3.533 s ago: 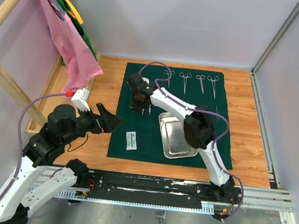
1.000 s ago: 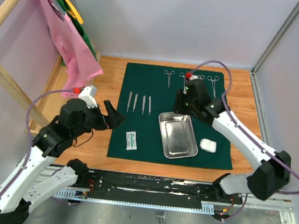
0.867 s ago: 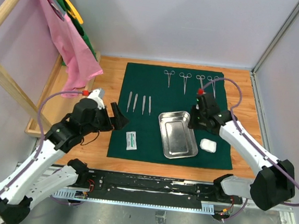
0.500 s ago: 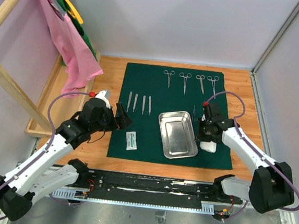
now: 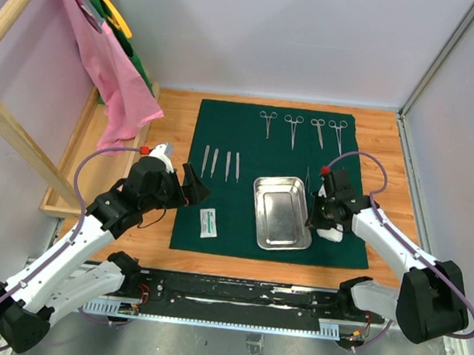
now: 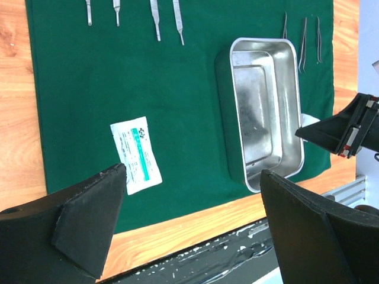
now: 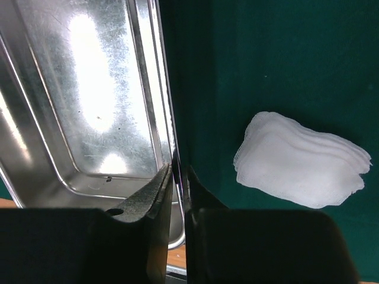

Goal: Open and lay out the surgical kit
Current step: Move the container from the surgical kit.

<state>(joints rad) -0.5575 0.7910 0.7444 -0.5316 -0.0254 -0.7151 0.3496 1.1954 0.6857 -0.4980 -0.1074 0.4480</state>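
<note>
Steel tray (image 5: 281, 215) lies by the near edge of the green cloth (image 5: 240, 144), its right rim pinched between the nearly closed right fingers (image 7: 151, 195), which we judge the only purchase for shifting it, while the left fingers (image 6: 89, 207) hang wide open and empty near the white packet (image 6: 136, 155).

We see the cloth (image 5: 248, 145) spread flat on the wooden surface (image 5: 170, 130). Four clamps (image 5: 301, 129) line its far edge, and four slim instruments lie left of the tray (image 5: 281, 213), with the packet (image 5: 209, 222) nearer us. Our right fingers (image 5: 320, 220) meet the tray's right rim, the gauze (image 5: 332, 233) just beside them. Our left fingers (image 5: 196, 192) hover spread over the cloth's left edge.
</note>
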